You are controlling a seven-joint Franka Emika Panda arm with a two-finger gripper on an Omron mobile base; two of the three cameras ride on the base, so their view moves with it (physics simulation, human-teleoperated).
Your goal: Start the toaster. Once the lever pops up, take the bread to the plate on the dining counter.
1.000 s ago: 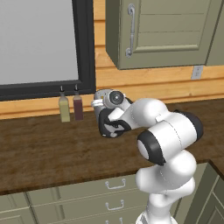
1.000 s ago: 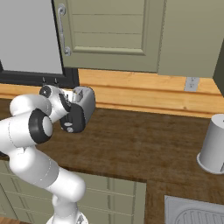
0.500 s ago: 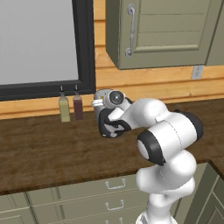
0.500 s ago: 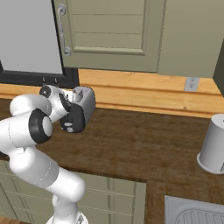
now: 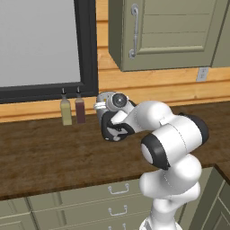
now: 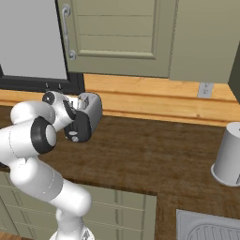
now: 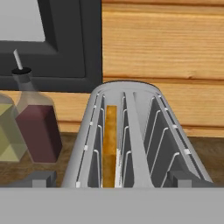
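The silver toaster [image 7: 131, 131] stands on the wood counter against the wall, its black front panel [image 6: 79, 126] facing me. The bread [image 7: 110, 140] sits low in the left slot, and just its orange-brown crust edge shows. My gripper [image 7: 111, 180] hangs right above the toaster's near end, open, with one dark fingertip [image 7: 41, 178] on each side of the body and nothing held. In the left base view my hand [image 5: 117, 101] covers much of the toaster [image 5: 101, 108]. The lever is too small to make out. The plate and the dining counter are out of view.
Two slim bottles [image 5: 66, 112] [image 5: 80, 110] stand just left of the toaster under the dark window frame [image 5: 86, 49]. A grey canister [image 6: 229, 154] and a sink corner [image 6: 211, 227] lie far right. Wall cabinets [image 5: 166, 31] hang overhead.
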